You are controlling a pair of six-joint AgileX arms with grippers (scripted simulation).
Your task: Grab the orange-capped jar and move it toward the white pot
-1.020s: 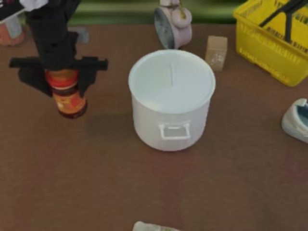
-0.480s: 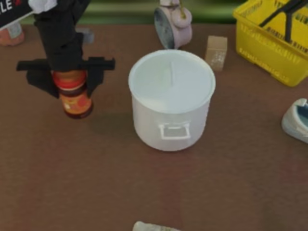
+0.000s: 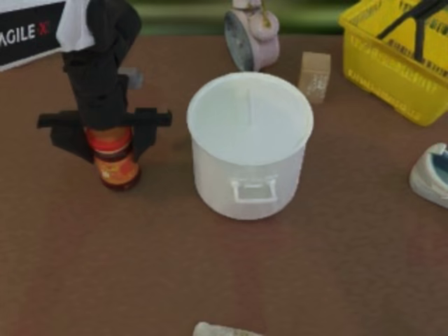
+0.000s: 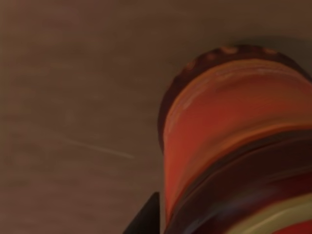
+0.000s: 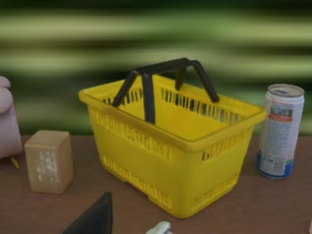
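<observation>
Left gripper point(image 3: 105, 127): clamped on the orange-capped jar point(image 3: 115, 159) just under its cap, over the table's left part, nearer the far edge than the near one.
Jar: upright, long axis vertical, hanging below the fingers; the left wrist view shows its label and base close up above the bare table point(image 4: 73, 97).
Key relation: the white pot point(image 3: 249, 147) stands at the table's middle, to the right of the jar, a clear gap between them; the left arm is the nearer one.
Change: compared with a second ago the jar sits further right, closer to the pot.
Right gripper: only a dark tip shows in its wrist view, facing the yellow basket point(image 5: 170, 146) at the far right corner; fingers cannot be told.
</observation>
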